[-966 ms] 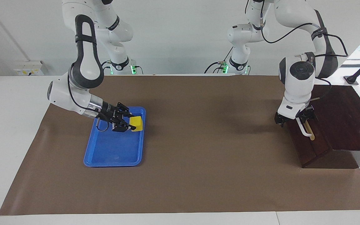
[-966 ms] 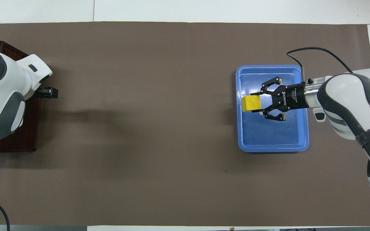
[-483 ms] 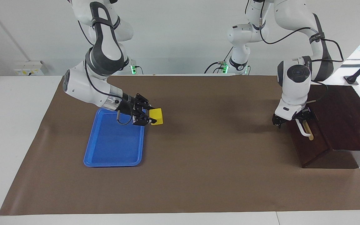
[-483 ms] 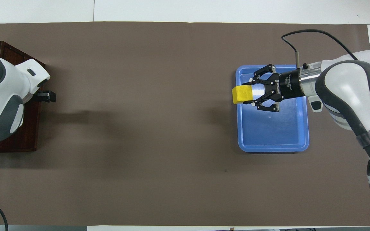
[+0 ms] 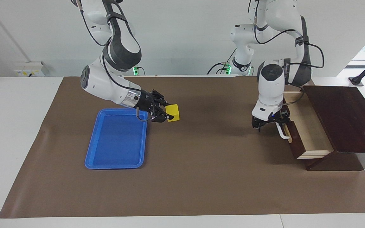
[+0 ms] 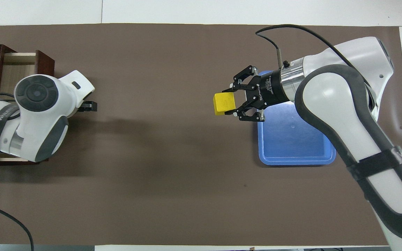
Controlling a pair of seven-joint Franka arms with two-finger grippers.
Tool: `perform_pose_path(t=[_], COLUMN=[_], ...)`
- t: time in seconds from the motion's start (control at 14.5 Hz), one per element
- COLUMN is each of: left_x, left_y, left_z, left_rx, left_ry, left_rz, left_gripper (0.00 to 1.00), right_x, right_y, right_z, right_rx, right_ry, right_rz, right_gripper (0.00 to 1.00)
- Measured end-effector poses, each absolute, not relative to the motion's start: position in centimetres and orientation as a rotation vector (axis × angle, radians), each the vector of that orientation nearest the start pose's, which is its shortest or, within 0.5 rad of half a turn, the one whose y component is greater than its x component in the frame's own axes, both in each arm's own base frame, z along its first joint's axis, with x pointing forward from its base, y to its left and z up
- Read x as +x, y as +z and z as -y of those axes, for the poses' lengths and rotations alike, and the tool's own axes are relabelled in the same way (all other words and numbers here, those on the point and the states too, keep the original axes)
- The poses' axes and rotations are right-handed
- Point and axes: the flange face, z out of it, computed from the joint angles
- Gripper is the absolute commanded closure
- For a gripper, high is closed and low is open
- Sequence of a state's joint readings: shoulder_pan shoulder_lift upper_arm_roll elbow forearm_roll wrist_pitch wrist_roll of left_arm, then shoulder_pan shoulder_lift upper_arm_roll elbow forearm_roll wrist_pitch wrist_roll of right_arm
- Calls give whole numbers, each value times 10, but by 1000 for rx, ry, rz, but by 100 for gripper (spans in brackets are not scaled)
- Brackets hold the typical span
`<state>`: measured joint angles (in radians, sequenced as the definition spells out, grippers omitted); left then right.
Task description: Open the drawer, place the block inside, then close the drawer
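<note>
My right gripper is shut on the small yellow block and holds it in the air over the brown mat, just past the blue tray's edge toward the table's middle. The overhead view shows the block between that gripper's fingertips. The drawer of the dark brown box stands pulled out and shows its pale wood interior. My left gripper is at the upper end of the drawer's white bar handle and is open. In the overhead view the left gripper is mostly hidden under its wrist.
The blue tray lies empty on the brown mat toward the right arm's end; the overhead view shows it partly under the right arm. White table surrounds the mat.
The right gripper lifted the block out of the tray and carried it toward the table's middle. The left gripper pulled the drawer open by its handle; it was closed one second ago.
</note>
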<state>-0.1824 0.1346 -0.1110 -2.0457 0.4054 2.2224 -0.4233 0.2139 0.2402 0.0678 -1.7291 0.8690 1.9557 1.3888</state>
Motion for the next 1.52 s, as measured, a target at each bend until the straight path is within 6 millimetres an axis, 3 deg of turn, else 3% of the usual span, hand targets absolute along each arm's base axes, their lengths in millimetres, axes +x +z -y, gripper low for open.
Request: perform_pose_path(t=[0.41,0.55,0.69,0.83,0.97,1.17,1.31,1.52], left_x=[561,568,576,581,577,556,541,537], left_y=[390,420,469,518,546,551,548,535], left_z=[157,158,169,185,214,281,327,366], left_rx=[-2864,-2886,-2974,-3079,-3106,-2993,-2872,-2627], left_ry=[-191,-136,-103,-119,-118,-31,50,159], left_rz=[-116,-35,98,405,808,1335,1685,2213], left_gripper=[0,0,0,0,0,0,0,0], right_x=[601,602,603,605,605,606,605,594], right_y=[462,462,462,462,460,458,456,451], right_z=[-221,-218,-215,-213,-214,-222,-240,-280], right_rx=[-1850,-1845,-1831,-1806,-1800,-1771,-1746,-1739], right_ry=[802,801,798,796,798,786,766,760], right_rz=[-1660,-1667,-1683,-1714,-1727,-1761,-1788,-1812], right_gripper=[100,100,100,100,100,100,100,100])
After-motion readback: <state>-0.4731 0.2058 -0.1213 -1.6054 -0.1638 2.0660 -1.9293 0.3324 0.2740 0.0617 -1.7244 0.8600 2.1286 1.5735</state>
